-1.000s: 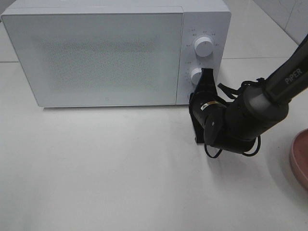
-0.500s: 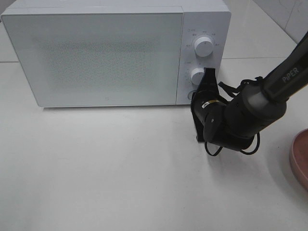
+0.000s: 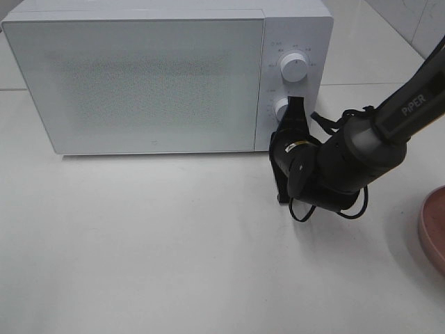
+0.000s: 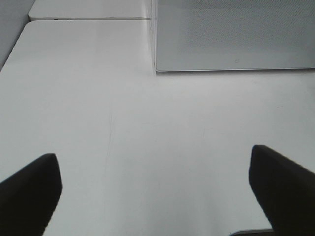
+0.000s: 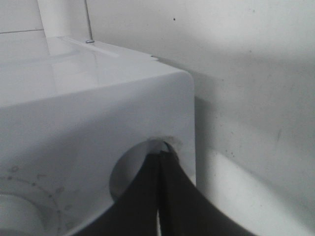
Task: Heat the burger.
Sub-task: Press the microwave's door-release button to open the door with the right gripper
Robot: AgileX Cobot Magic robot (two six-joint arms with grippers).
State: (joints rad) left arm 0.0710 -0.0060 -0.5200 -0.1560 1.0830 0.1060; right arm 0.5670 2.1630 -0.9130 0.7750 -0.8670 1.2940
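The right hand (image 3: 284, 132) has its fingers pressed together, the tips set into the round recess (image 5: 129, 172) low on the control panel of the white microwave (image 3: 153, 83). Just above the tips sits the lower dial (image 3: 281, 108), partly covered by the hand, and beyond that the upper dial (image 3: 295, 67). The door is closed. The burger shows in no view, so its place, heading and look cannot be told. To the right of this hand, a pink plate (image 3: 434, 229) lies at the picture's edge. The left hand (image 4: 155, 196) hangs spread wide over bare surface, the microwave's front corner ahead of it.
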